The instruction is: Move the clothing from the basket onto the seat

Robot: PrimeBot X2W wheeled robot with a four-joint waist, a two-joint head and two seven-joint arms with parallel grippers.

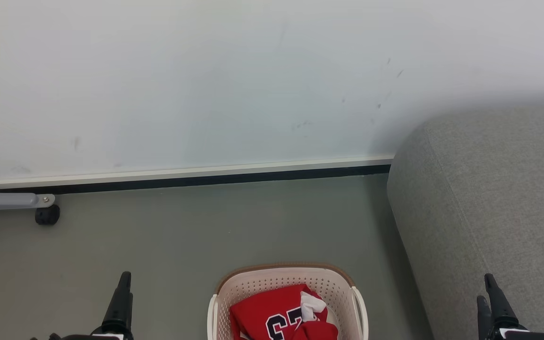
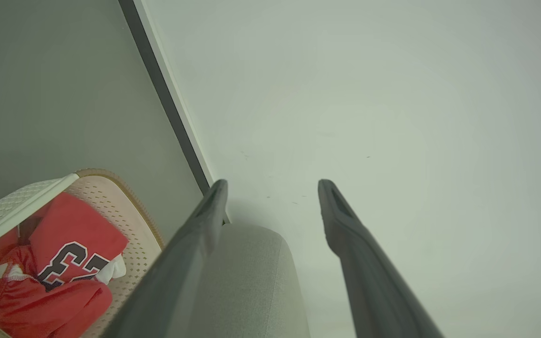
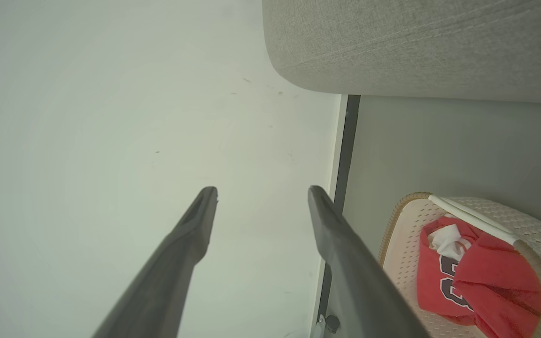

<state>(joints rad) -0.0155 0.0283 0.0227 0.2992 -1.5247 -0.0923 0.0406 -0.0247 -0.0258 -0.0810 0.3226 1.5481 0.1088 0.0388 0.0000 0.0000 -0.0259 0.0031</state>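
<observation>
A: Clothing (image 1: 272, 314) location?
B: Both red pieces lie crumpled in the basket (image 1: 253, 283), on the floor near the seat (image 1: 489, 198). Left jaws and right jaws are both spread and empty, one to each side of the basket.
A: Handling?
B: Judged light, limp, somewhat slick; it will drape and trail. Pinch a raised fold of the numbered jersey, clear of the basket wall. Lift high before crossing.
</observation>
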